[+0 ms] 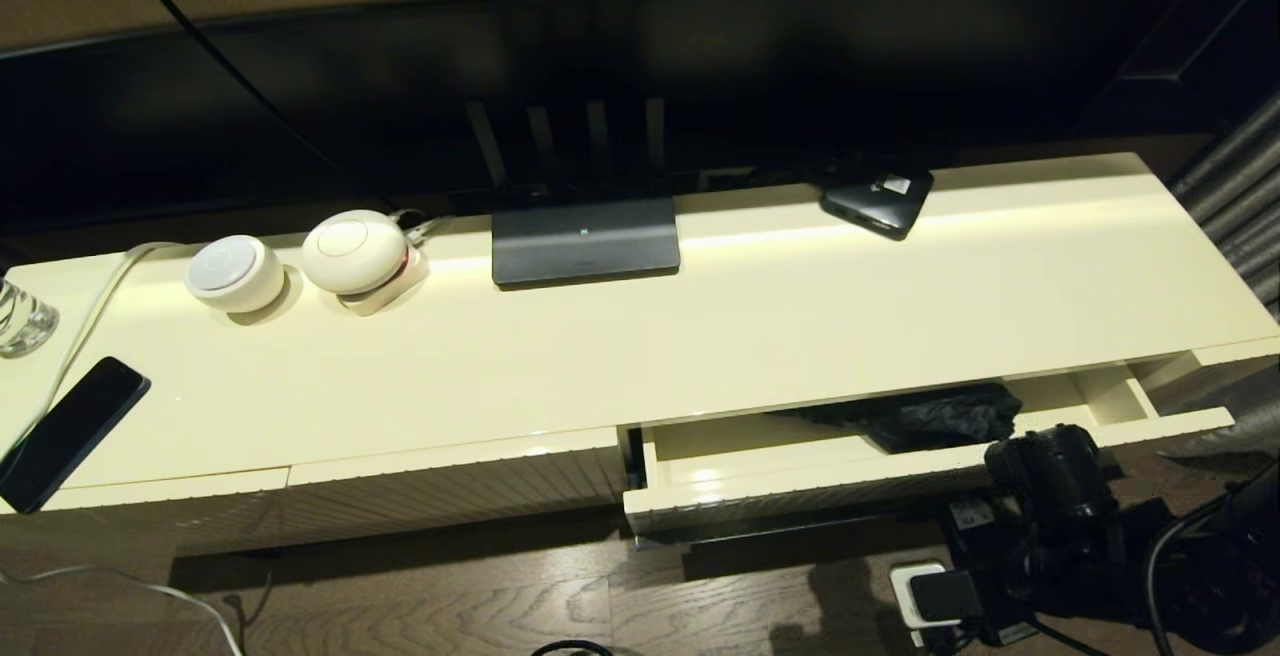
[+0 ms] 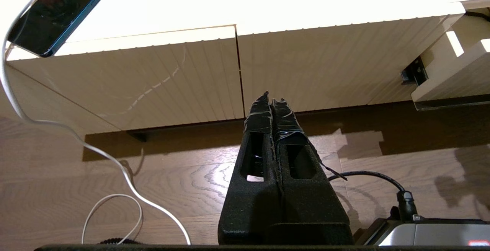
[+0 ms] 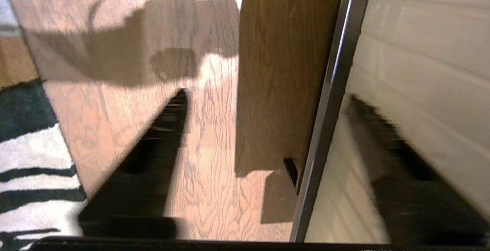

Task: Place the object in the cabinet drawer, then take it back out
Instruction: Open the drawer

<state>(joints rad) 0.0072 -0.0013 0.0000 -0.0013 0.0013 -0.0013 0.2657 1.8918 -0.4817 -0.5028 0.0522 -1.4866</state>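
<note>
Head cam looks down from above at the cream cabinet surface (image 1: 700, 336) w/ open drawer (image 1: 800, 476) at lower right. Left wrist cam sits high, looking down at the ribbed front panels (image 2: 160, 79). Right wrist cam is v. close to the drawer's ribbed front (image 3: 413, 71), floor beside. All share the cabinet front.

Cabinet drawer (image 1: 800, 481): pulled partly out, right half of cabinet. Umbrella (image 1: 925, 416): inside drawer, toward its back, partly under cabinet top (image 1: 700, 336). Right gripper (image 3: 268, 136): at drawer front (fingers spread, straddling lower edge). On top: phone (image 1: 65, 431) far left, small box (image 1: 878, 198) back right.
</note>
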